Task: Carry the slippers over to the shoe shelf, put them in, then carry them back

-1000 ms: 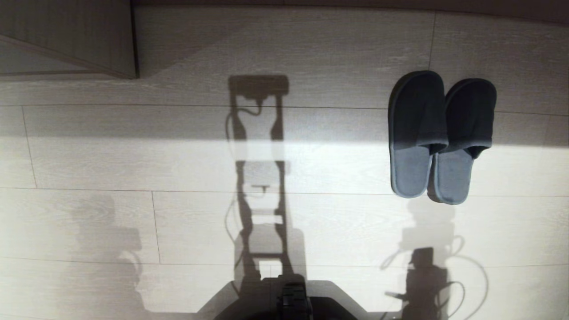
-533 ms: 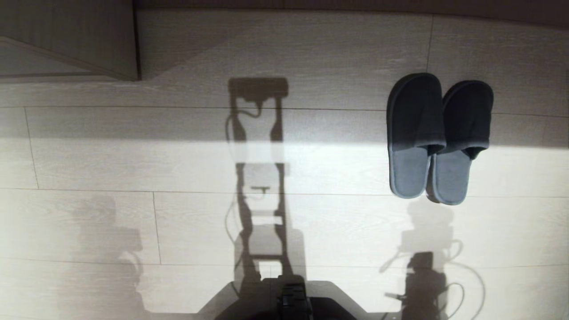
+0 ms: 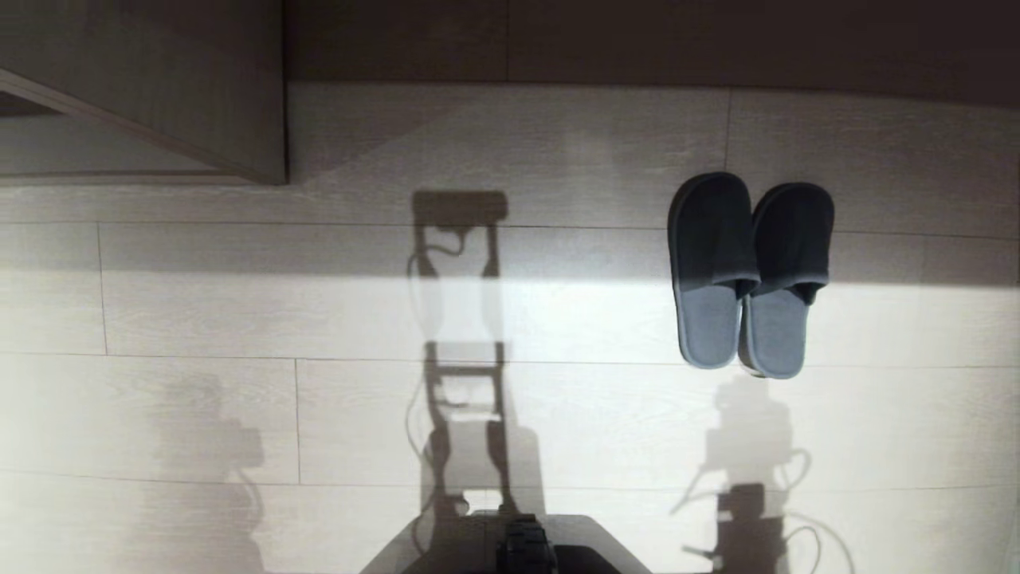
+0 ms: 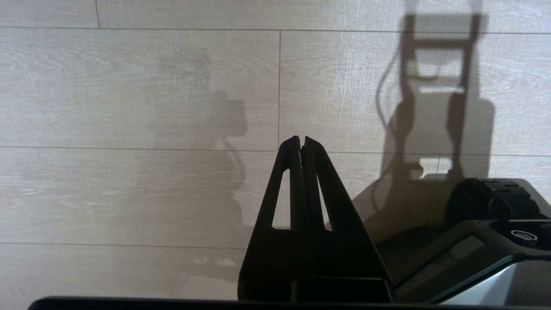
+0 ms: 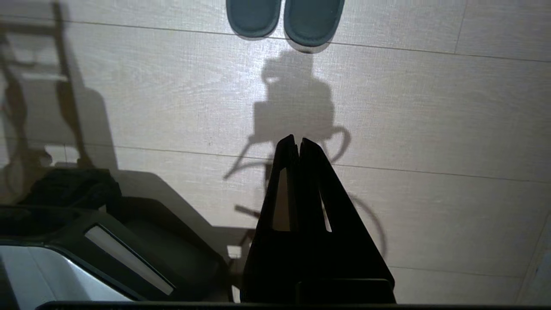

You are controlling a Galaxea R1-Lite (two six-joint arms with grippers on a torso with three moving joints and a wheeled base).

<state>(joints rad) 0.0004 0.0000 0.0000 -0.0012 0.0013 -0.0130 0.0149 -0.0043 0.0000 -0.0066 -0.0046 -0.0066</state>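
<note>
1. Pale wood-grain floor (image 3: 558, 414) fills nearly the whole head view, crossed by a bright band of light at mid-height, with a dark strip along the top edge.
2. The slippers (image 3: 749, 275) lie side by side on that floor in the right half of the head view, toes toward the top of the frame, open heels toward the bottom; the two seem to touch along their inner edges, though the seam between them is too dark to be sure.
3. Their toe bands sit in shade and their insoles in the lit band.
4. In the right wrist view, only the heel ends of the slippers (image 5: 284, 19) show at the top edge, well apart from the right gripper (image 5: 298, 142).
5. The right gripper hangs over bare floor with its fingers pressed together, holding nothing.
6. The left gripper (image 4: 301, 140) likewise hangs over bare floor, fingers closed tip to tip and empty.
7. A beige wood-grain cabinet (image 3: 159, 80) occupies the upper left corner of the head view.
8. The robot's base (image 3: 526, 546) shows at the bottom centre of the head view, with its shadow stretching up the floor.
</note>
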